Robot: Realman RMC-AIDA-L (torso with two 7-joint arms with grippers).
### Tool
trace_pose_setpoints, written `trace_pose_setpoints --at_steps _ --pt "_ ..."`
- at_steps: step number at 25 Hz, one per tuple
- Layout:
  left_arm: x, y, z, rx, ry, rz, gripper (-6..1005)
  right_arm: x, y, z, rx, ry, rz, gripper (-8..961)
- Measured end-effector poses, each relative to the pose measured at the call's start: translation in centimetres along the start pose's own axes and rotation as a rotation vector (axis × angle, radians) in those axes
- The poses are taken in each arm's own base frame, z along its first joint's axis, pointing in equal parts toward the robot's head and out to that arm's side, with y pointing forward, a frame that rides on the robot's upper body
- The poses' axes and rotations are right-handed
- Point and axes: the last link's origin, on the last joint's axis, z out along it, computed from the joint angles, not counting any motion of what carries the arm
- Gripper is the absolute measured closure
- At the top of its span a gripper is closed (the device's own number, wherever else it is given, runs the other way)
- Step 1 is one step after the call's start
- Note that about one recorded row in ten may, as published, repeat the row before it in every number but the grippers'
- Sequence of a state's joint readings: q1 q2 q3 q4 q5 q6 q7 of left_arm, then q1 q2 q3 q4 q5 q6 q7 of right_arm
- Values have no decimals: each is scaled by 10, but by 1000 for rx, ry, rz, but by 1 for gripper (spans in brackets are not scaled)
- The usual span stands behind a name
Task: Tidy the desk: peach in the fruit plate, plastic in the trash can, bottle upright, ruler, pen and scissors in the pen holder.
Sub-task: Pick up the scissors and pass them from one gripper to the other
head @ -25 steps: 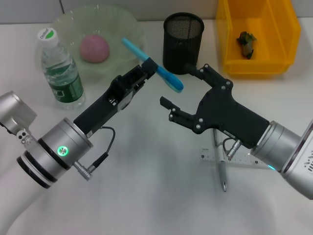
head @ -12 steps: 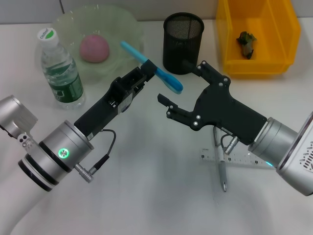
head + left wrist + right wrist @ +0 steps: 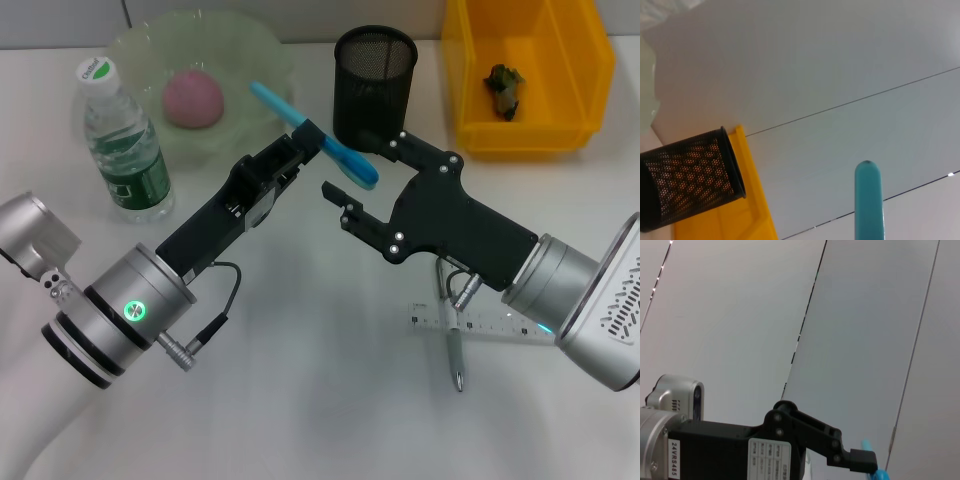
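My left gripper (image 3: 306, 136) is shut on the cyan scissors (image 3: 345, 160) and holds them above the desk (image 3: 300, 330), beside the black mesh pen holder (image 3: 374, 80). My right gripper (image 3: 353, 168) is open, with its fingers on either side of the scissors' lower right end. The pink peach (image 3: 193, 98) lies in the pale green fruit plate (image 3: 130, 45). The bottle (image 3: 122, 140) stands upright at the left. The ruler (image 3: 485, 325) and the pen (image 3: 456, 358) lie crossed under my right arm. The left wrist view shows the scissors' tip (image 3: 868, 200) and the pen holder (image 3: 687, 185).
The yellow trash can (image 3: 580, 60) stands at the back right with a crumpled greenish scrap (image 3: 503, 88) inside. Its edge also shows in the left wrist view (image 3: 752, 210). The right wrist view shows my left gripper's body (image 3: 790, 445).
My right gripper has closed a little around the scissors, and its fingers now straddle their lower right end. My left gripper has kept the scissors almost still.
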State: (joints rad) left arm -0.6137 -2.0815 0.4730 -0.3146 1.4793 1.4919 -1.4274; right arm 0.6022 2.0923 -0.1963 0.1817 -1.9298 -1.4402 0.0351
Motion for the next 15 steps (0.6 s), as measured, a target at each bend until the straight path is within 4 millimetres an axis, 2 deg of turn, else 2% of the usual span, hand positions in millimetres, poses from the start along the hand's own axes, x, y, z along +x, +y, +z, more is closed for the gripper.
trace_pose_setpoints --at_steps 2,15 --pt "0 -1 1 5 -3 1 709 0 0 1 -1 -1 -2 335" --pt "1 -1 2 6 0 2 705 -1 -1 2 1 -3 -3 426"
